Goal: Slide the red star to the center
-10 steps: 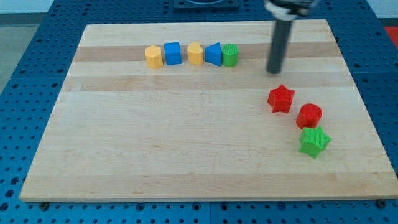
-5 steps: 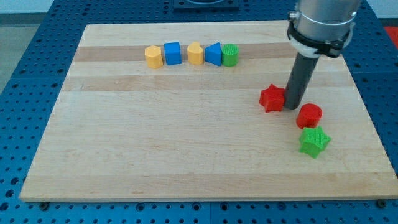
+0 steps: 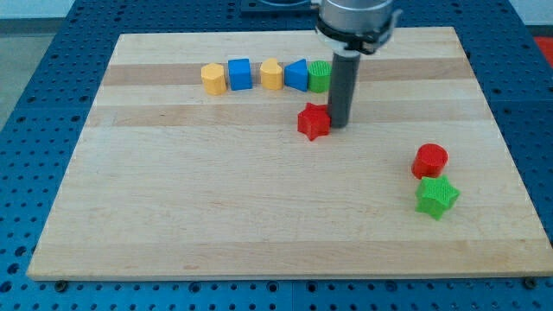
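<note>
A: Item one, end effector. State?

B: A plain rod, nothing to spread or pinch. My tip (image 3: 339, 126) stands on the surface (image 3: 216, 207), touching the red star (image 3: 314, 122) on the side facing the right edge.

A: Item two, the red star. Location?

B: Slightly toward the top edge and right edge from the middle of the surface, just below the row near the top edge: yellow block (image 3: 212, 79), blue block (image 3: 240, 74), second yellow block (image 3: 271, 74), second blue block (image 3: 296, 75), green block (image 3: 320, 76).

A: Bearing of star from tip?

B: Toward the left edge, hardly any offset up or down. By my judgement the centre lies beyond the star toward the left and bottom edges, so the contact wants shifting a little toward the top edge.

A: Remaining stock?

B: Red cylinder (image 3: 429, 161) and green star (image 3: 436, 196), near the right edge, close together.
</note>
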You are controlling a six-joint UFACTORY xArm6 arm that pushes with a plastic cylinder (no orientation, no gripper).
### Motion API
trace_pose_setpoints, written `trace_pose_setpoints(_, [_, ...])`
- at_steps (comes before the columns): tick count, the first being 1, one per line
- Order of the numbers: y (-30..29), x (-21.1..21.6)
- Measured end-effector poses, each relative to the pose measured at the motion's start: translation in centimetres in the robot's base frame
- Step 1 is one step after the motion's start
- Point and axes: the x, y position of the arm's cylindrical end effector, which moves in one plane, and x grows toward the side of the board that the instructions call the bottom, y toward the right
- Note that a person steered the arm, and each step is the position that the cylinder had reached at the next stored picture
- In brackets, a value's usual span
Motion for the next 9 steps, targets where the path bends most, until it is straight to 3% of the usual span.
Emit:
trace_pose_setpoints(2, [-2.0,-2.2])
trace_pose_setpoints(4, [-4.1,0.6])
trace_pose_setpoints(6, [1.2,0.5])
trace_pose_setpoints(8, [-3.7,5.3])
trace_pose_setpoints(9, [-5.2,5.3])
